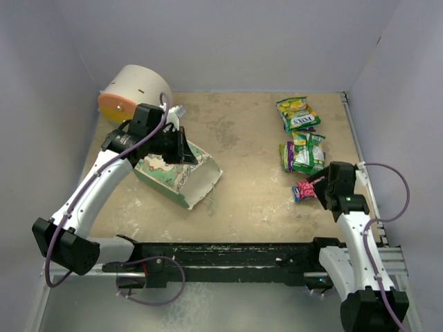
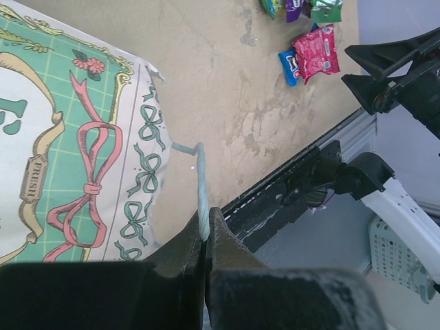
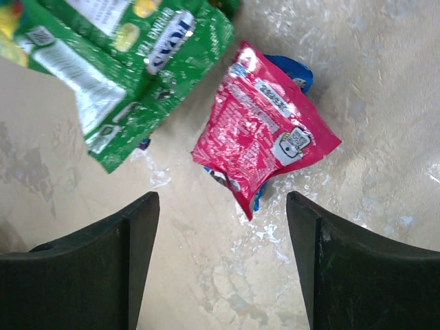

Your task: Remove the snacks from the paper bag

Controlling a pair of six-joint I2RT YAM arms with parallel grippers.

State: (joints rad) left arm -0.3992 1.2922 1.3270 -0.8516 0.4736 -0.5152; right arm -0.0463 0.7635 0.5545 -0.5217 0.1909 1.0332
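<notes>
The green paper bag (image 1: pixel 176 174) lies on its side at the left, mouth toward the near right. Its cream printed panel (image 2: pixel 62 151) fills the left of the left wrist view. My left gripper (image 2: pixel 205 232) is shut on the bag's pale string handle (image 2: pixel 201 182). Snacks lie on the table at the right: a FOX'S packet (image 1: pixel 297 114), a green-white one (image 1: pixel 309 153) over a purple one (image 1: pixel 284 156), and a pink one (image 1: pixel 304 190). My right gripper (image 3: pixel 223 213) stands open just short of the pink packet (image 3: pixel 265 124), touching nothing. The bag's inside is hidden.
A big cream cylinder with an orange face (image 1: pixel 135 93) stands at the back left, behind the left arm. Grey walls close in three sides. A black rail (image 1: pixel 228 256) runs along the near edge. A blue wrapper (image 3: pixel 297 70) peeks from under the pink packet.
</notes>
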